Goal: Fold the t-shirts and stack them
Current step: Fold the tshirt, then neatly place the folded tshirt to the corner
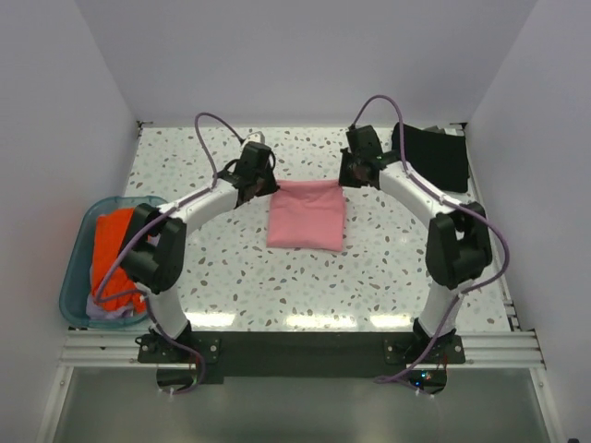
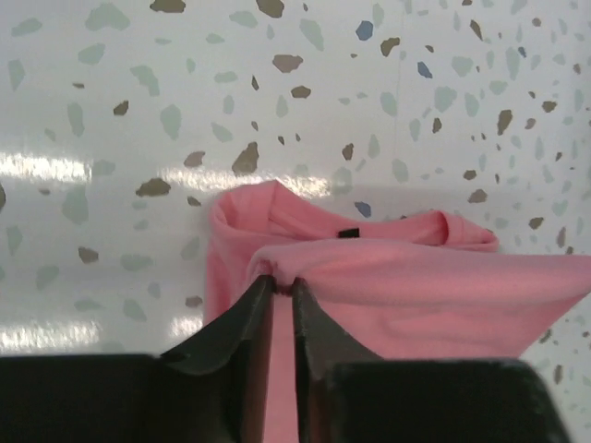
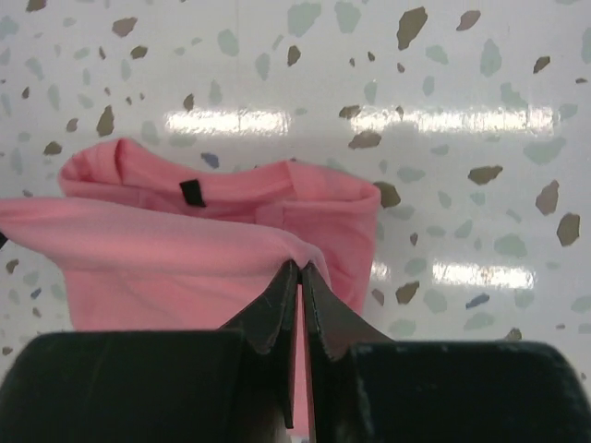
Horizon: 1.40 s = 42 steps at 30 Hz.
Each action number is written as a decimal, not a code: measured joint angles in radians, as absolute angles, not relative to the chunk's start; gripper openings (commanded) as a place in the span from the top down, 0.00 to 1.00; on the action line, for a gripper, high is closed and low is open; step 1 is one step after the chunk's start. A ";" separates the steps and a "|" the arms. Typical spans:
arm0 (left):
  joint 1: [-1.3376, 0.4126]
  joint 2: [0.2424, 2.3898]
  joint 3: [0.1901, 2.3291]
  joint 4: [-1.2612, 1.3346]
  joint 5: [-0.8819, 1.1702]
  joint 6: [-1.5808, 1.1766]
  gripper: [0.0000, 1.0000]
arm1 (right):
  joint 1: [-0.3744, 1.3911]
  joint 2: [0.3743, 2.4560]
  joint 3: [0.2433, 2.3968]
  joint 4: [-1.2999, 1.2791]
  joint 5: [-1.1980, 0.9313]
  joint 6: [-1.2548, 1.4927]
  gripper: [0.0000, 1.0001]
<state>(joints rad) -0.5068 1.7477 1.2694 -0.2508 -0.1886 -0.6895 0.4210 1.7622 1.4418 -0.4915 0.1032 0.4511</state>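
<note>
1. The pink t-shirt (image 1: 307, 217) lies in the middle of the worktop (image 1: 231, 277), between the two arms, already folded down to a compact rectangle. Its dark neck label (image 3: 192, 193) shows on the lower layer at the far side.
2. The left fingers (image 2: 261, 300) are pinched almost together on the far left corner of the shirt's upper layer. The cloth puckers at their tips.
3. The right fingers (image 3: 284, 295) are closed the same way on the far right corner of that layer.
4. Gripping both corners at once keeps the edge stretched straight between the arms. I judge this is so the layer can be carried or laid squarely, without sagging or skewing. The held layer appears slightly raised above the collar part beneath it.
5. The black t-shirt (image 1: 434, 155) rests folded at the far right of the worktop, well apart from the pink one. That looks like the stacking spot, so the pink shirt probably belongs on top of it.
6. The blue tub (image 1: 76, 268) at the left edge holds an orange cloth (image 1: 115, 249), apparently waiting its turn.
7. Each grip takes only a small pinch of fabric, so a corner could slip out under tension.
</note>
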 measured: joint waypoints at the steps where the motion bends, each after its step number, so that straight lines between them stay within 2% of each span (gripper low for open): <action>1: -0.488 1.788 1.283 -0.223 -0.167 -0.680 0.66 | 0.404 1.808 1.469 -0.487 0.089 0.451 0.78; 2: -0.467 1.826 1.297 -0.200 -0.145 -0.672 0.57 | 0.389 1.853 1.496 -0.484 0.077 0.453 0.67; 3: -0.447 1.861 1.314 -0.188 -0.121 -0.666 0.43 | 0.374 1.892 1.519 -0.480 0.068 0.450 0.57; 4: -0.429 1.891 1.334 -0.180 -0.102 -0.659 0.38 | 0.361 1.925 1.536 -0.479 0.059 0.448 0.41; 6: -0.397 1.930 1.374 -0.180 -0.074 -0.658 0.33 | 0.340 1.965 1.556 -0.484 0.052 0.444 0.34; 8: -0.376 1.931 1.394 -0.181 -0.063 -0.657 0.33 | 0.324 1.972 1.558 -0.493 0.049 0.438 0.32; 13: -0.374 1.872 1.394 -0.205 -0.065 -0.665 0.47 | 0.314 1.909 1.483 -0.476 0.034 0.437 0.30; 16: -0.402 1.802 1.321 -0.211 -0.083 -0.681 0.57 | 0.316 1.859 1.383 -0.449 0.002 0.442 0.30; 18: -0.438 1.764 1.262 -0.218 -0.098 -0.691 0.65 | 0.318 1.845 1.320 -0.429 -0.029 0.449 0.31; 20: -0.481 1.750 1.214 -0.224 -0.109 -0.697 0.69 | 0.319 1.845 1.264 -0.405 -0.061 0.456 0.34; 26: -0.584 1.753 1.115 -0.226 -0.110 -0.698 0.73 | 0.320 1.855 1.197 -0.349 -0.128 0.482 0.39; 34: -0.614 1.773 1.071 -0.207 -0.110 -0.722 0.74 | 0.326 1.876 1.160 -0.260 -0.162 0.527 0.50; 37: -0.618 1.790 1.063 -0.203 -0.109 -0.724 0.75 | 0.341 1.884 1.160 -0.238 -0.165 0.540 0.57; 40: -0.622 1.799 1.062 -0.200 -0.107 -0.728 0.75 | 0.356 1.893 1.160 -0.220 -0.167 0.553 0.71; 41: -0.622 1.800 1.062 -0.200 -0.107 -0.731 0.75 | 0.360 1.896 1.160 -0.219 -0.165 0.556 0.77; 42: -0.624 1.800 1.062 -0.201 -0.107 -0.733 0.75 | 0.363 1.898 1.160 -0.220 -0.162 0.556 0.93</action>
